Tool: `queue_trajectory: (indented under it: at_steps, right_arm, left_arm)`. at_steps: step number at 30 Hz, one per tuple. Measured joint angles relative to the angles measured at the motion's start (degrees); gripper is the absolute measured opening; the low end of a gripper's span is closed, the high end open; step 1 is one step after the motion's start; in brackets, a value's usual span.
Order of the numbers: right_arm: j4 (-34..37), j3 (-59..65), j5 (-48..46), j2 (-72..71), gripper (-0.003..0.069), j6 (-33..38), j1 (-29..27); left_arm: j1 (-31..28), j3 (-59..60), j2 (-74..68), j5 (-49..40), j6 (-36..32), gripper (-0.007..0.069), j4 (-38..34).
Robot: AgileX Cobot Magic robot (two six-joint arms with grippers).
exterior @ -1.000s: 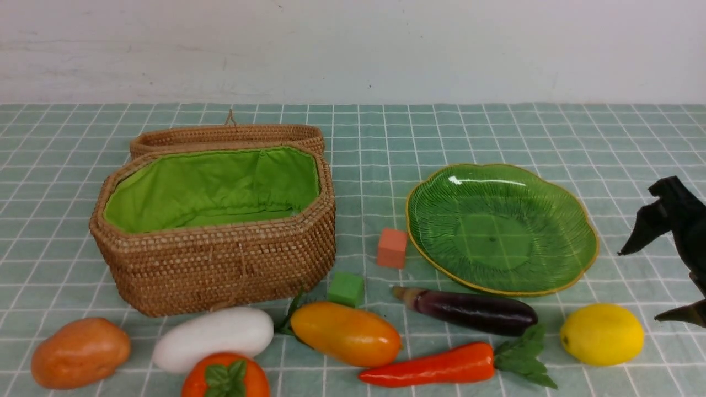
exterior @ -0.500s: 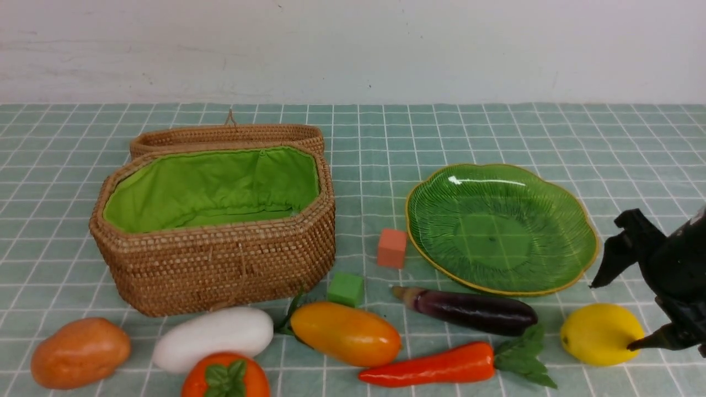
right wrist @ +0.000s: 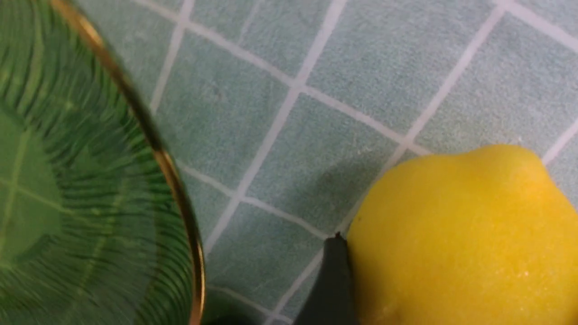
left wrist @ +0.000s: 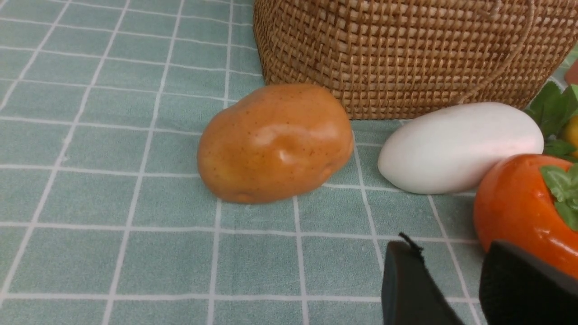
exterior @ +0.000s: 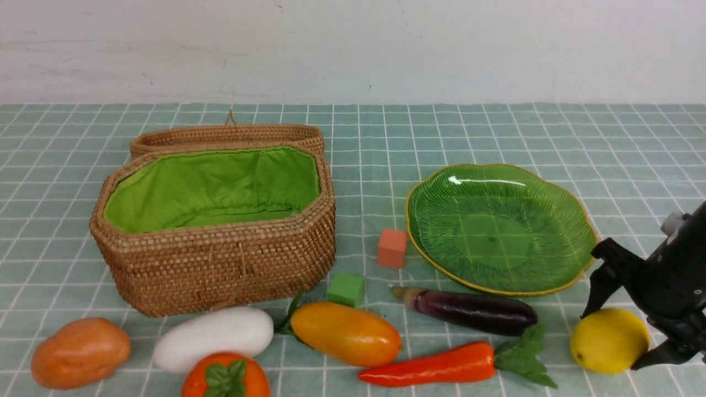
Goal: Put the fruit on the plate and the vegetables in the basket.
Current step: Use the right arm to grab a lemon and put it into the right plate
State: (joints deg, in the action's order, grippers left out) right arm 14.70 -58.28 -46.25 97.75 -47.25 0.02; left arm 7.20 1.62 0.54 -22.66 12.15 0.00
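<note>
My right gripper (exterior: 613,341) straddles the yellow lemon (exterior: 606,339) on the cloth beside the green plate (exterior: 502,229), jaws wide; one finger (right wrist: 332,280) touches the lemon (right wrist: 460,234). Along the front lie the potato (exterior: 80,353), white radish (exterior: 212,337), persimmon (exterior: 226,377), mango (exterior: 346,333), eggplant (exterior: 474,311) and red pepper (exterior: 436,366). The lined basket (exterior: 220,259) stands open at left. My left gripper (left wrist: 447,255), seen only in its wrist view, is open and holds nothing, close to the persimmon (left wrist: 519,212) and near the potato (left wrist: 275,142).
A small orange cube (exterior: 392,248) and a small green cube (exterior: 346,288) sit between basket and plate. The basket's lid (exterior: 226,135) hangs behind it. The plate's gold rim (right wrist: 153,135) is close to the right gripper. A white wall closes the table's far side.
My right gripper has come down and leftward from beside the plate onto the lemon, its fingers staying wide open. The lemon has shifted a little to the right. Nothing else moved.
</note>
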Motion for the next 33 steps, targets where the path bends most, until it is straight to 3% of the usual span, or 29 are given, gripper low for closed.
queue_trajectory:
  at_steps: [7,13,15,17,21,25,33]
  right_arm:
    - [-1.1,-0.9,0.9,-5.1,0.0584,12.2,0.0]
    - [-4.8,-8.4,-0.9,-10.4,0.0584,28.9,0.0]
    - [-3.0,-11.1,-0.2,-10.8,0.0584,36.2,0.1]
    - [-2.1,-11.8,0.6,-10.8,0.0584,39.2,0.4]
    - [5.9,-12.5,9.3,-9.3,0.0584,54.3,3.8]
    - [8.9,-12.5,18.1,-4.2,0.0584,62.6,7.6]
    - [9.3,-12.5,25.8,5.4,0.0584,66.0,10.8]
  left_arm:
    - [0.0,0.0,0.0,0.0,0.0,0.0239,0.0]
    - [0.0,0.0,0.0,0.0,0.0,0.0239,0.0]
    - [0.0,0.0,0.0,0.0,0.0,0.0239,0.0]
    - [0.0,0.0,0.0,0.0,0.0,0.0239,0.0]
    - [0.0,0.0,0.0,0.0,0.0,0.0239,0.0]
    - [0.0,0.0,0.0,0.0,0.0,0.0239,0.0]
    - [0.0,0.0,0.0,0.0,0.0,0.0239,0.0]
